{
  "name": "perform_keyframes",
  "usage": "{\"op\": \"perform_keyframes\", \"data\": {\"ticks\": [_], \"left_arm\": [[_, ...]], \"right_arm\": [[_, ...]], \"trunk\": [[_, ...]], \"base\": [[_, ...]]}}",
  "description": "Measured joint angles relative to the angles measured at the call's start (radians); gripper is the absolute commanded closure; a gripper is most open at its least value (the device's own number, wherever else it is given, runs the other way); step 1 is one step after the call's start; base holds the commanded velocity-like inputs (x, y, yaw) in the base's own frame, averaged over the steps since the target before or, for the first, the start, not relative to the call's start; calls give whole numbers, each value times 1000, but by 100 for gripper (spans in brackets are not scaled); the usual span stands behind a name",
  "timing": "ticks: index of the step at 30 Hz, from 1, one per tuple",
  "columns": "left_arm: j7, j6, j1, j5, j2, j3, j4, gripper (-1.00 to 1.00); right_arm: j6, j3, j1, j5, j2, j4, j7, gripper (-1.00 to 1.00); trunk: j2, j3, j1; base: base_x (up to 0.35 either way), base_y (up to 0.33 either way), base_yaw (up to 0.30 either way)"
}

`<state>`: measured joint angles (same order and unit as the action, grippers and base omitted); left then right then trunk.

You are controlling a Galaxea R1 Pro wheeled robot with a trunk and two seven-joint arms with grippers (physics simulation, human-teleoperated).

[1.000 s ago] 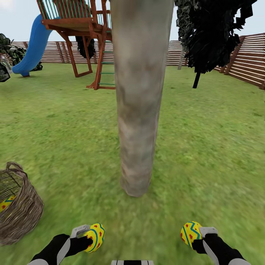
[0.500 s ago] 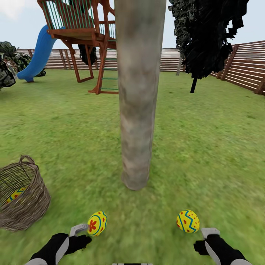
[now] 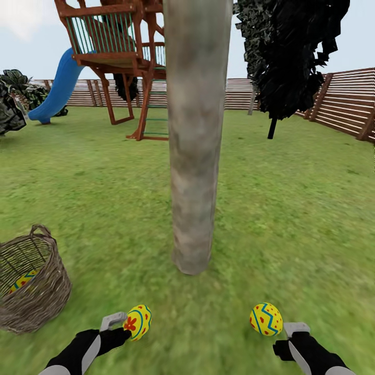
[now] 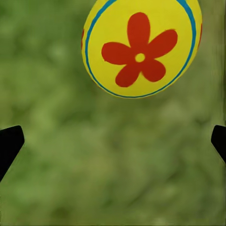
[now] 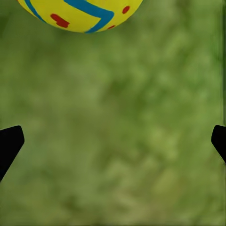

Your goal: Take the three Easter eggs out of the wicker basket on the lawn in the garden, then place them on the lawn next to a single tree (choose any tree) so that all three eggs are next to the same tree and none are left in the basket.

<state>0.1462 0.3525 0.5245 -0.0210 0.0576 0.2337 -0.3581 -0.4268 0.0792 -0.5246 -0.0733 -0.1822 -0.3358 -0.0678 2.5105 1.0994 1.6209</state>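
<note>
Two yellow Easter eggs lie on the lawn (image 3: 291, 208) in front of the pale grey-brown tree trunk (image 3: 194, 156). One egg (image 3: 138, 322) (image 4: 141, 47), showing a red flower, lies just beyond my open left gripper (image 3: 119, 329) (image 4: 113, 141). The other egg (image 3: 265, 319) (image 5: 80, 12), with a blue zigzag, lies just beyond my open right gripper (image 3: 289, 338) (image 5: 113, 141). Neither egg sits between the fingers. To the left stands the wicker basket (image 3: 44, 299), with the third egg (image 3: 22, 281) partly visible inside through the weave.
A wooden playset (image 3: 120, 57) with a blue slide (image 3: 57, 88) stands at the back left. A nearly black-leaved tree (image 3: 291, 52) rises at the back right before the slatted fence (image 3: 344, 99). Dark bushes (image 3: 13, 101) sit at far left. Open grass surrounds the trunk.
Both grippers let go of their eggs, which now lie on the grass just ahead of the fingers. The head view has shifted a little, bringing the basket further in.
</note>
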Motion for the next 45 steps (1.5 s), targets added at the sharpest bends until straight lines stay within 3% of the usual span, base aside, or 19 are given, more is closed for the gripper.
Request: {"op": "perform_keyframes", "data": {"ticks": [9, 10, 18, 29, 45], "left_arm": [[-14, -51, 0, -15, -5, 2, -4, -100], [-15, -120, 0, -15, -6, 2, -4, -100], [-15, -122, 0, -15, -7, 2, -3, -100], [-12, -129, 0, -16, -16, 2, -5, -100], [-5, -132, 0, -13, -19, 2, 0, -100]], "right_arm": [[0, 0, 0, 0, -1, 0, 0, -100], [0, 0, 0, 0, -1, 0, 0, -100], [1, 0, 0, 0, 3, 0, 0, -100], [2, 1, 0, 1, 3, 0, 0, -100], [3, 1, 0, 2, 5, 0, 0, -100]], "trunk": [[-2, -35, -3], [-2, -39, -4], [-4, -70, -8], [-7, -112, -13], [-10, -170, -20]], "base": [[-189, 0, 0], [-274, 0, 0], [-280, 0, 0], [-41, 5, 0], [-183, 114, 0]]}}
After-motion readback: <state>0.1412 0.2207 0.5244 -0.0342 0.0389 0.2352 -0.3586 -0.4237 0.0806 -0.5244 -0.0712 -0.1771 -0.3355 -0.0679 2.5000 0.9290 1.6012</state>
